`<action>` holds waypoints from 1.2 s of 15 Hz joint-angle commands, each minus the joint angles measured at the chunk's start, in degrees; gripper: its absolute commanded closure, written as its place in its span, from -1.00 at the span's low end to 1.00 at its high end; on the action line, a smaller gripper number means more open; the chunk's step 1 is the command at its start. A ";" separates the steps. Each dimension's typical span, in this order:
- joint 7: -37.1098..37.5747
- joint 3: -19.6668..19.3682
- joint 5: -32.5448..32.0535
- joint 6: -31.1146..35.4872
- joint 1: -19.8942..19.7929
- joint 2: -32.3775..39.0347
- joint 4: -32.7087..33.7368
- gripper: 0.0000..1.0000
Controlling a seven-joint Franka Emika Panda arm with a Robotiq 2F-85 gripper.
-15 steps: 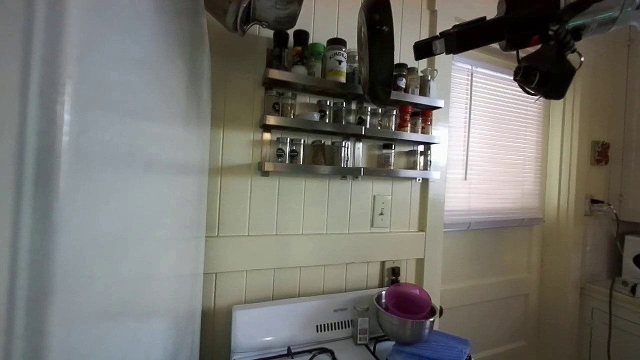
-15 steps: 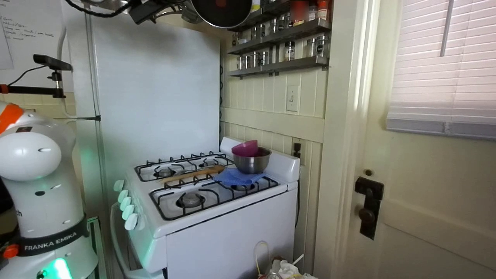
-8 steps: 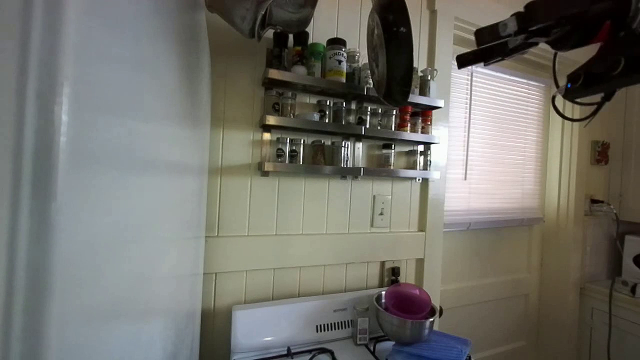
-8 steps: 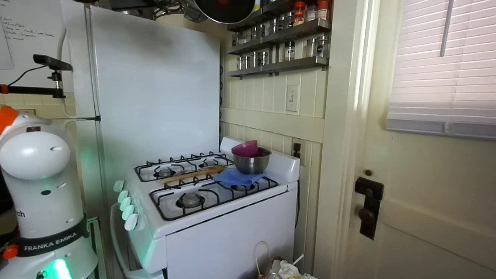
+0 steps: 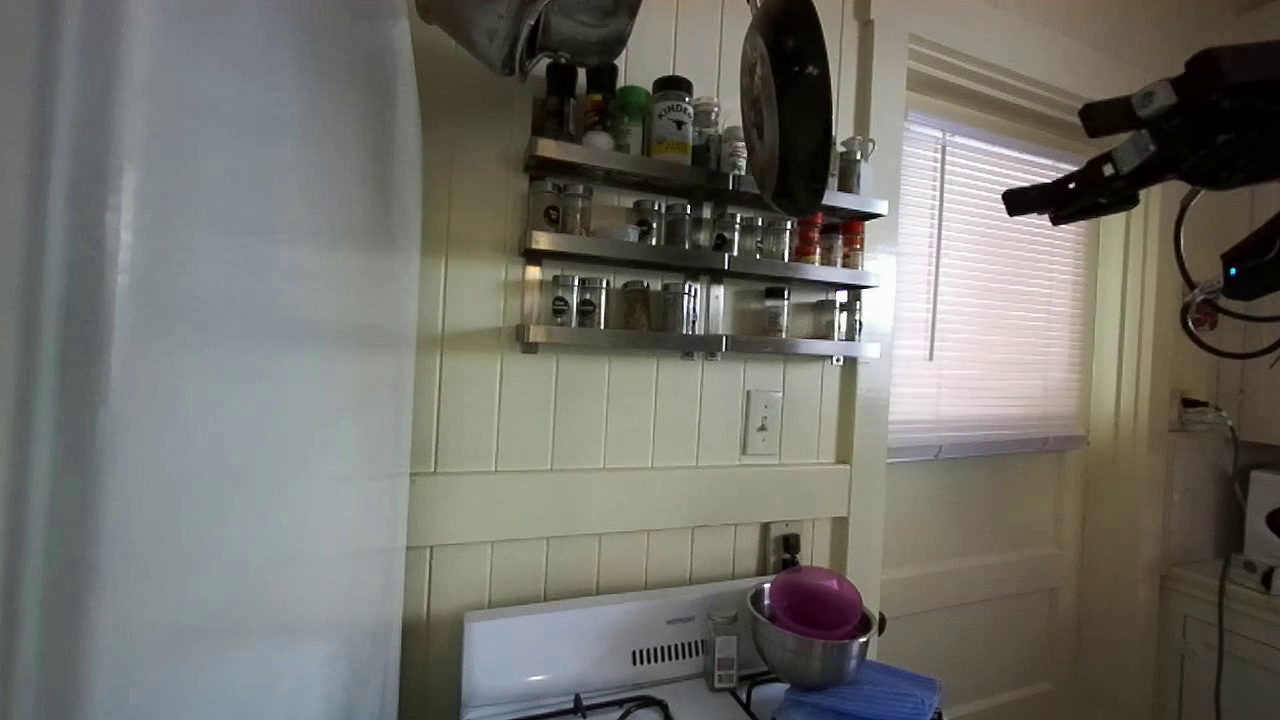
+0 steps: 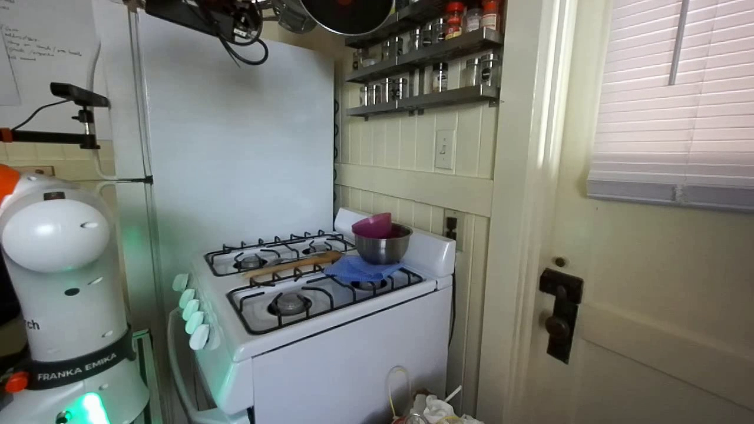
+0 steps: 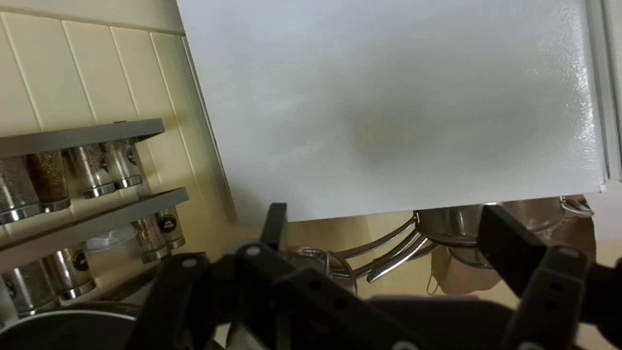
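"FRANKA EMIKA" on black band (image 6: pixel 84 366) of robot arm (image 6: pixel 65 312); "KINDE…" on spice jar (image 5: pixel 671 122); handwriting on white surface (image 6: pixel 42 50) illegible.

A pan (image 5: pixel 790 110) hangs in front of 3 shelves (image 5: pixel 640 252) of jars (image 5: pixel 594 303). Below, 1 bowl (image 6: pixel 373 225) sits in another bowl (image 6: pixel 383 250) on the stove (image 6: pixel 336 359).

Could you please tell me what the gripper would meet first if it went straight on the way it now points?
Most likely the white refrigerator: its flat side lies ahead of the open gripper, though depth is hard to judge.
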 commanded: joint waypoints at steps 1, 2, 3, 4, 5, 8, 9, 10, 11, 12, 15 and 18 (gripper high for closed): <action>-0.25 0.08 0.87 -1.07 -1.24 0.25 -0.09 -1.00; -0.08 0.16 0.98 -1.08 -1.25 0.19 -0.23 -1.00; 0.12 -1.49 -2.62 -6.03 -0.19 1.01 0.77 -1.00; 0.51 -2.40 -4.81 -9.02 -0.25 1.10 0.93 -1.00; 0.82 -4.15 -7.07 -13.82 0.30 1.69 1.80 -1.00; 0.12 -9.08 -9.73 -25.93 0.95 3.90 3.75 -1.00; -0.71 -10.32 -11.15 -29.63 1.13 5.89 5.53 -1.00; -1.57 -11.13 -12.73 -32.95 1.25 7.68 7.28 -1.00; -2.51 -11.69 -13.94 -35.75 1.58 9.71 9.21 -1.00; -3.95 -11.78 -14.70 -37.74 2.17 12.17 11.29 -1.00; -6.22 -10.96 -15.00 -43.38 3.51 18.91 17.23 -1.00; -6.78 -10.27 -15.43 -51.02 3.22 24.29 22.04 -1.00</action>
